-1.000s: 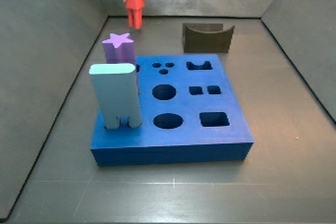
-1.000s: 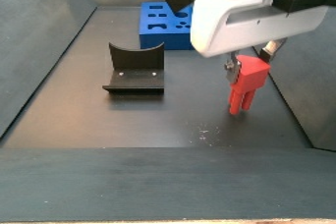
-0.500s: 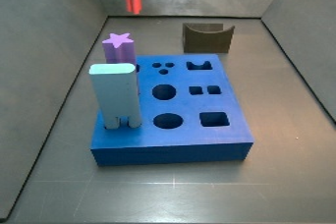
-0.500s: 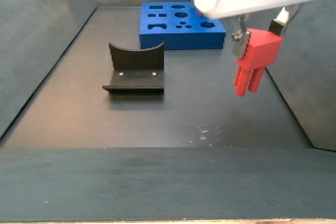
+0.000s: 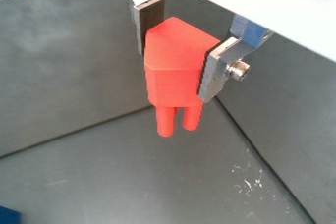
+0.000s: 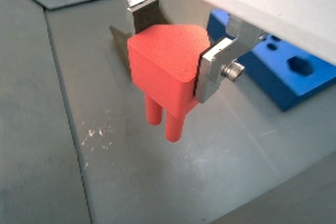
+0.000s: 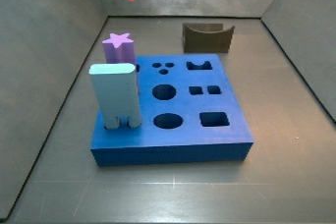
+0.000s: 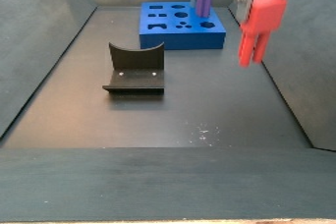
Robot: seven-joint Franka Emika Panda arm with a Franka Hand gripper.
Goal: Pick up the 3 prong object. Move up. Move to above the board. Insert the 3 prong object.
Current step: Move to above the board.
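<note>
Gripper (image 5: pixel 184 53) clamped on the 3 prong object (image 5: pixel 175 71), fingers (image 5: pixel 219 68) on its wide top, prongs hanging below. Bright red peg, held high off the floor, well apart from the board (image 8: pixel 182 24).

Dark floor (image 7: pixel 168 194) carries the board (image 7: pixel 178 130) and the fixture (image 8: pixel 133 69); end effector (image 5: pixel 184 39) overhead.
</note>
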